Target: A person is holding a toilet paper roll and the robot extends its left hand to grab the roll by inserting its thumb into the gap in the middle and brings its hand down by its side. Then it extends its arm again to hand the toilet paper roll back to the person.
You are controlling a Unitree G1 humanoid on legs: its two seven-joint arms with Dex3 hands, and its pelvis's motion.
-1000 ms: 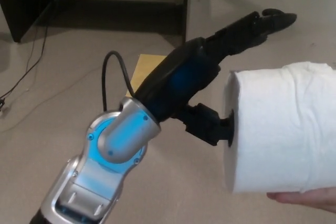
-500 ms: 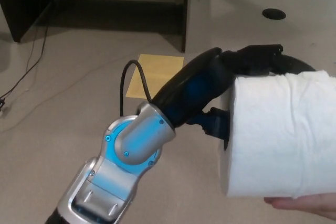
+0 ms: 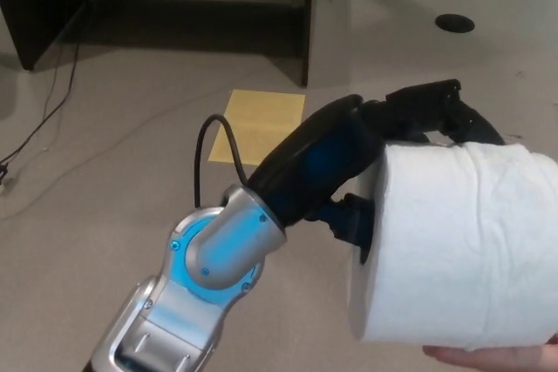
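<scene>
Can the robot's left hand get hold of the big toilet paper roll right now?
Probably yes. The left hand is already at the toilet paper roll, thumb in the middle hole and fingers over the top. The person's hand only props it from below.

Soft quilted paper roll [image 3: 453,246], matt

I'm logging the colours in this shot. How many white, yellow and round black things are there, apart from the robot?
White: 1, the toilet paper roll
Yellow: 1, the square sheet on the floor
Round black: 1, the disc on the floor
Total: 3
</scene>
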